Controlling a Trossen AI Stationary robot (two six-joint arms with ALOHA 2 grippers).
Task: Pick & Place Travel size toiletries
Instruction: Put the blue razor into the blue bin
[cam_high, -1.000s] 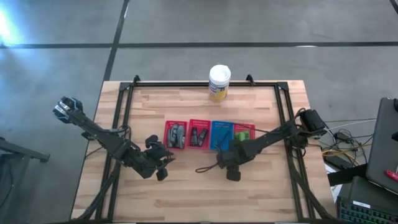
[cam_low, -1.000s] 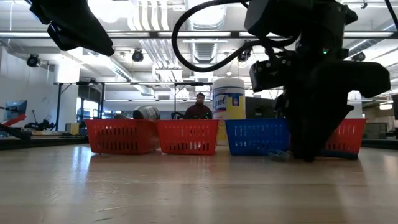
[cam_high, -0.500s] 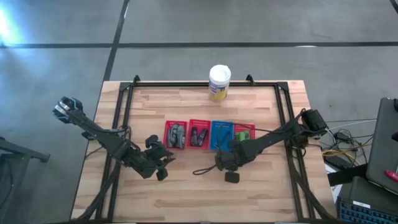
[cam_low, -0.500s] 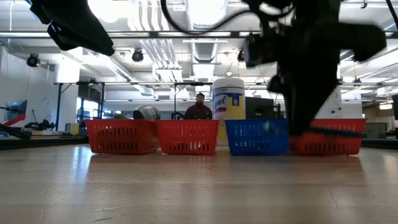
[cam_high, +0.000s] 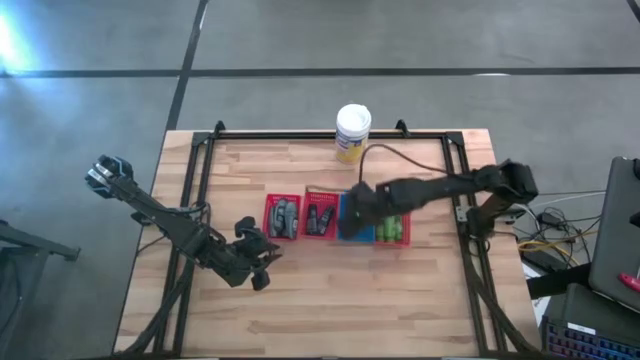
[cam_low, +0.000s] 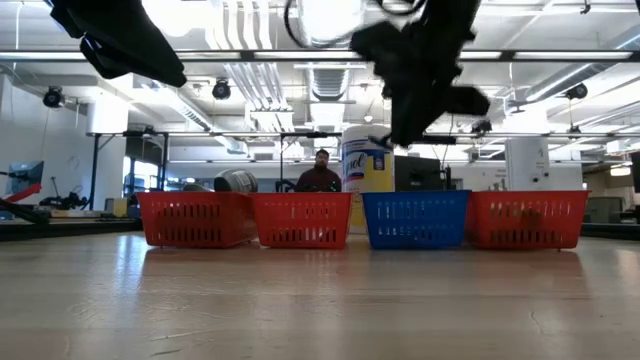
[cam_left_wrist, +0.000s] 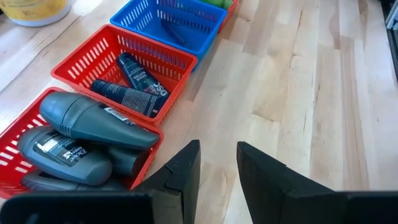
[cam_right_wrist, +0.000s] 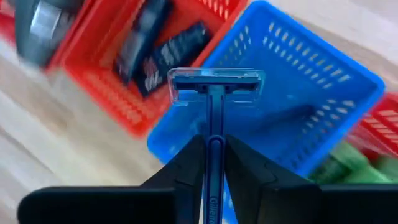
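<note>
The thin blue T-shaped disposable razor (cam_right_wrist: 214, 99) is pinched by its handle in my right gripper (cam_right_wrist: 211, 163), head pointing away from my fingers, and I hold it in the air above the blue slotted plastic basket (cam_right_wrist: 323, 93). From above, that gripper (cam_high: 357, 212) sits over the blue basket (cam_high: 358, 236) in the row of four. At least one more dark razor (cam_left_wrist: 173, 31) lies inside it.

Next in the row, a red slotted basket (cam_left_wrist: 93, 59) holds two short black tubes (cam_left_wrist: 134, 87) lying side by side. The end red basket (cam_left_wrist: 22, 121) beyond it carries the grey oval bottles (cam_left_wrist: 93, 118), heaped on their sides. On the blue basket's other side, the last red basket (cam_high: 404, 240) holds the bright green bottles (cam_high: 392, 222).

My left gripper (cam_left_wrist: 217, 163) hovers near the grey-bottle basket, fingers narrowly parted and holding nothing.

A white-lidded, yellow-labelled jar (cam_high: 352, 132) stands at the far edge of the wooden table (cam_high: 330, 310). A person (cam_low: 320, 172) sits in the room beyond.
</note>
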